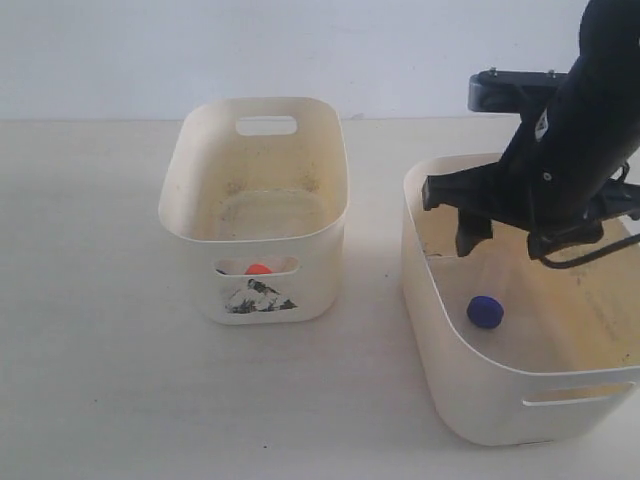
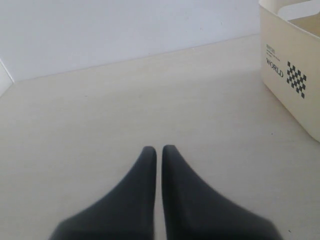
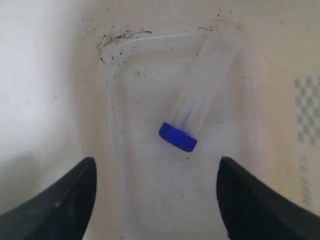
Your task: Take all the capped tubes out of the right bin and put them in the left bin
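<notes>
A clear capped tube with a dark blue cap [image 1: 485, 311] lies on the floor of the wide right bin [image 1: 432, 300]. In the right wrist view this tube [image 3: 199, 102] lies slanted just ahead of my right gripper [image 3: 156, 162], which is open and empty above the bin floor, apart from the tube. In the exterior view the right gripper [image 1: 500, 238] hangs inside the bin's far part. The smaller left bin [image 1: 178, 205] carries the mountain picture; an orange-red cap [image 1: 258, 269] shows through its front slot. My left gripper [image 2: 159, 150] is shut and empty over bare table.
A cream tub wall printed WORLD with a chequered mark [image 2: 295, 80] stands off to the side of the left gripper; I cannot tell which bin it is. Dark specks dot the right bin's floor [image 3: 120, 37]. A pale wall runs behind the table.
</notes>
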### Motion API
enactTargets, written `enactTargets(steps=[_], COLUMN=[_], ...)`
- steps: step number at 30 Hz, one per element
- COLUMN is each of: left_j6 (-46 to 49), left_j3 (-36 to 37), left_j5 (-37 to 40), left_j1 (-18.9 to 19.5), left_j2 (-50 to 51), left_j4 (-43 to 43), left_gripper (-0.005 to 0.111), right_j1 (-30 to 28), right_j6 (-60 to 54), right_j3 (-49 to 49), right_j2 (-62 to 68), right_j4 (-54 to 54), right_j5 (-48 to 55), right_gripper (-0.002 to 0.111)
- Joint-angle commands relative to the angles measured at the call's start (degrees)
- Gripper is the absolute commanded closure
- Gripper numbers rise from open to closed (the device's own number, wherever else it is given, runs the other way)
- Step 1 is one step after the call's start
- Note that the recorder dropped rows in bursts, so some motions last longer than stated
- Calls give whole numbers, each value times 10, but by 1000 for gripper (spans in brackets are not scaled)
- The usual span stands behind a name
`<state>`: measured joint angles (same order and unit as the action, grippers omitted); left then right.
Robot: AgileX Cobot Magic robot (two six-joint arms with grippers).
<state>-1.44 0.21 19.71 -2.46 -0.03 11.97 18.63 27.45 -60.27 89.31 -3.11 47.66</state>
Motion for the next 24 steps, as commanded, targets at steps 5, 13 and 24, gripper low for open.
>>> enactTargets(steps=[5,13,24], left_j6=[-5,-5,-5], left_j3=[-2,-2,-2], left_j5=[-2,-2,-2], left_j1=[-1,-1,-1], left_j2=[0,0,0], left_j4=[-2,-2,-2], left_gripper=[102,102,102], right_j1=[-4,-4,-4], right_j6=[108,151,225], right_j3=[2,2,2], right_j2=[34,67,101], right_j4=[-1,-6,-83], right_j5=[-14,-21,-30], right_gripper=[40,40,40])
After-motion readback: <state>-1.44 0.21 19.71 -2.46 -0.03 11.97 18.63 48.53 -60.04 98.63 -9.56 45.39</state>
